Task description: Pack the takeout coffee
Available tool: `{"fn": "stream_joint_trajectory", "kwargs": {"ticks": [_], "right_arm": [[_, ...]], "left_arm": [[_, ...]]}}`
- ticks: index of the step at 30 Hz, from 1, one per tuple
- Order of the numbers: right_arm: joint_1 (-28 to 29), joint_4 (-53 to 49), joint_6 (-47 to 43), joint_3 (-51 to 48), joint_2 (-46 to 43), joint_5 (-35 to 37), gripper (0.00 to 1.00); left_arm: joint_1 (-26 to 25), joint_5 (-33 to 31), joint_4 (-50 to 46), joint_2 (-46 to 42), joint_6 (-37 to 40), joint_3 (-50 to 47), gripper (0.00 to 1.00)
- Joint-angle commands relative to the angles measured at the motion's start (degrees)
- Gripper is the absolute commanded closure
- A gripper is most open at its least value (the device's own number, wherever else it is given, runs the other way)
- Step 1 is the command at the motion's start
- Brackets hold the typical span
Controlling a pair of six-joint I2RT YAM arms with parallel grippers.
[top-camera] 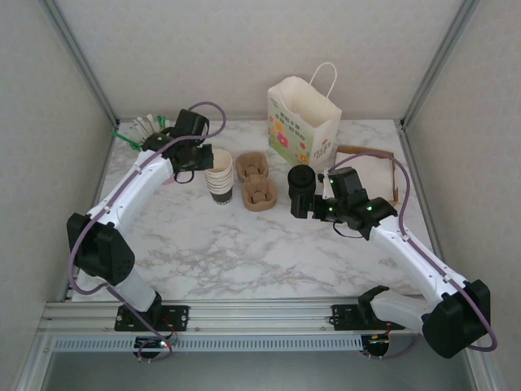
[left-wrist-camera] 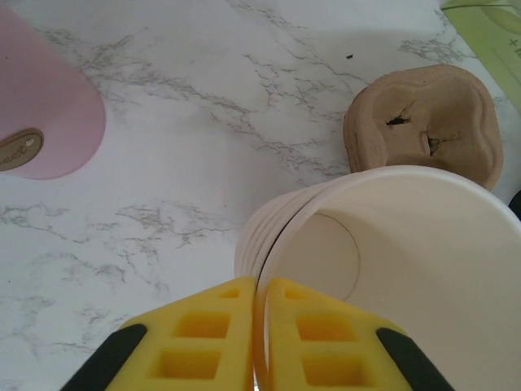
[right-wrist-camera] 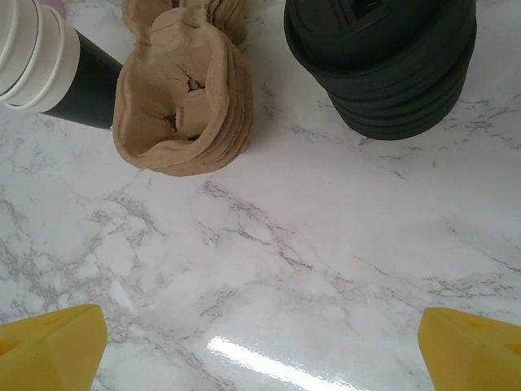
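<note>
Takeout coffee, as a lidded cup, is not something I can place from these views. On the marble table (top-camera: 244, 252) a stack of paper cups (top-camera: 220, 175) stands left of centre, cream above with a dark bottom. The left gripper (top-camera: 199, 159) is at the stack's rim. From the left wrist, its yellow fingers (left-wrist-camera: 203, 334) are pressed nearly together on the wall of the top cup (left-wrist-camera: 407, 244), one inside the cup and one outside, with the rims of the cups under it showing just behind.

Just right of the stack lies one pile of brown pulp two-cup carriers, one cup hollow farther back (top-camera: 252, 165) and one nearer (top-camera: 260, 195). Right of those sits a stack of black lids (top-camera: 301, 181). The right gripper (top-camera: 313, 199) hangs just beside the lids on their near right side. Its jaws are spread wide and hold nothing, with bare table between the yellow tips in the right wrist view.

A white paper bag (top-camera: 303, 122) with a flower print stands upright at the back, handles up. A pink round thing (left-wrist-camera: 41, 106) lies left of the cups.
</note>
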Motion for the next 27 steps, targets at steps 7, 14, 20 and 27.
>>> {"fn": "stream_joint_trajectory", "kwargs": {"ticks": [7,14,20,27], "right_arm": [[0.66,0.83,0.5,0.37,0.63,0.84,0.01],[0.68,1.05,0.5,0.03,0.94,0.82,0.01],[0.78,1.99,1.06,0.18,1.71,0.04,0.01],[1.56,4.26,2.67,2.19,4.33,-1.33,0.01]], "left_arm": [[-0.5,-2.79,-3.0,0.33,0.65,3.75,0.97],[-0.33,-4.22,-3.67,0.32,0.41,4.48,1.0],[0.74,-2.74,-3.2,0.21,-0.05,4.17,1.0],[3.69,5.23,-0.65,-2.24,-0.67,2.39,1.0]]}}
